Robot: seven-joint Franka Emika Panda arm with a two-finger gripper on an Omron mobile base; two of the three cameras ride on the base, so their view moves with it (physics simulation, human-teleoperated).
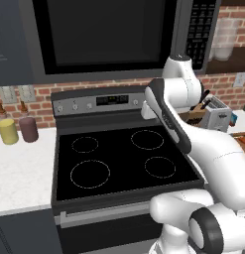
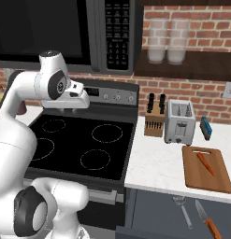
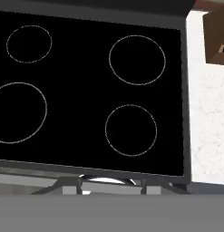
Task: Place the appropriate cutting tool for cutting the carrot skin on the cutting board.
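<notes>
Tool (image 2: 82, 103) hangs above stove (image 2: 82, 144), jaw state cannot be told, nothing visibly held. Cutting board (image 2: 217, 179) on table far to tool's right, carrot (image 2: 205, 164) on it. Knife (image 2: 206, 220) lies below board's front edge, long axis roughly front-to-back; reach must swing right

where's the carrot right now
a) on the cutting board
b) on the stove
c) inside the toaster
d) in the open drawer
a: in the right base view the carrot lies on the cutting board, on the counter to the right of the toaster.
</notes>
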